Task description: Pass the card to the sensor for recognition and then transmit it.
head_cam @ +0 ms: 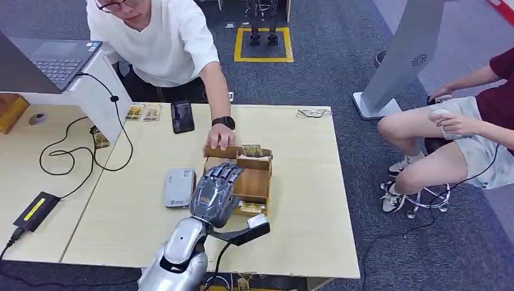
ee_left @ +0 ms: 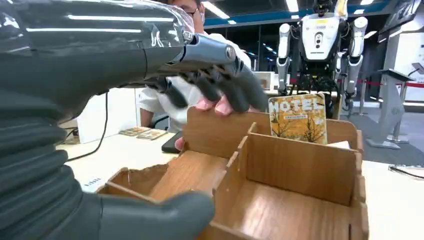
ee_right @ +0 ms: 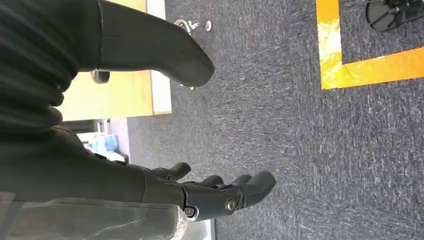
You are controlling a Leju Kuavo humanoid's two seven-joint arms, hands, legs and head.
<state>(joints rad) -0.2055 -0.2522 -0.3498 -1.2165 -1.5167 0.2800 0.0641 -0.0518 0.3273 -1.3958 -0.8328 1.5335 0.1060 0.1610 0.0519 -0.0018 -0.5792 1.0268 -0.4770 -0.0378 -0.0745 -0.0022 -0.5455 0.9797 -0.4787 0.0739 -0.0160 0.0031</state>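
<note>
Left hand [head_cam: 216, 188] hovered over wooden box [head_cam: 251, 182] w/ several dividers, fingers apart, holding nothing. 1 hotel card [ee_left: 298, 118] stood upright at box's far wall; another lay at near edge [head_cam: 250, 208]. Person's hand [head_cam: 219, 136] gripped the far wall. 1 grey sensor [head_cam: 179, 187] lay just beside box. Right hand [ee_right: 220, 192] hung over carpet, fingers loosely apart, empty.

**Room and furnishings around my fingers**

Under my fingers: pale wood table [head_cam: 303, 182]. Left of them: second table [head_cam: 24, 157], white stand [head_cam: 97, 97]. Beyond them: grey-blue carpet [head_cam: 315, 79], yellow floor square [head_cam: 263, 45], grey kiosk [head_cam: 403, 60], stool [head_cam: 424, 197]. Far ahead: ceiling strip lights [ee_left: 292, 5].
</note>
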